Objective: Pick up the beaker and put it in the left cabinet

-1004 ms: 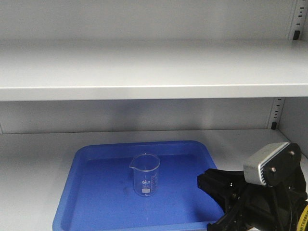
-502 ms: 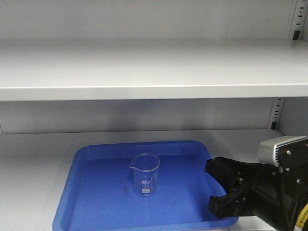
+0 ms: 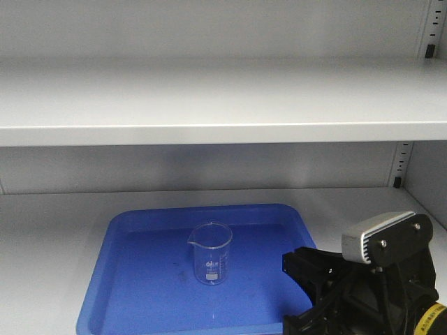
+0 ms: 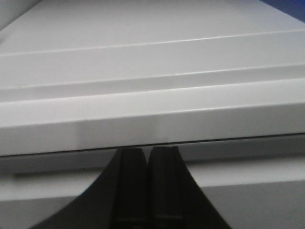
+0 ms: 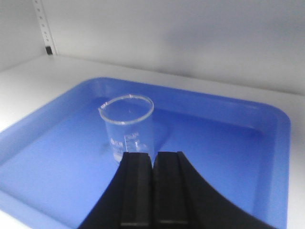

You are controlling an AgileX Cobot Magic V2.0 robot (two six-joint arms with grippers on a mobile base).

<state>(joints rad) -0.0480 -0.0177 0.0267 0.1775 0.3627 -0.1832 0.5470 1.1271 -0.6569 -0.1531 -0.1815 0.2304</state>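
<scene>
The clear glass beaker stands upright in the blue tray on the lower shelf of the grey cabinet. It also shows in the right wrist view, just beyond my fingertips. My right gripper is over the tray's front right corner, to the right of the beaker and apart from it. In the right wrist view it is shut and empty. My left gripper is shut and empty and faces grey metal ledges; it is out of the front view.
A wide grey shelf spans overhead. A slotted upright stands at the back right. The tray's raised rim runs along its right side. Bare shelf surface lies left of the tray.
My right gripper swung right half a second ago and has come back left and lower, near where it was a second ago. The beaker has not moved.
</scene>
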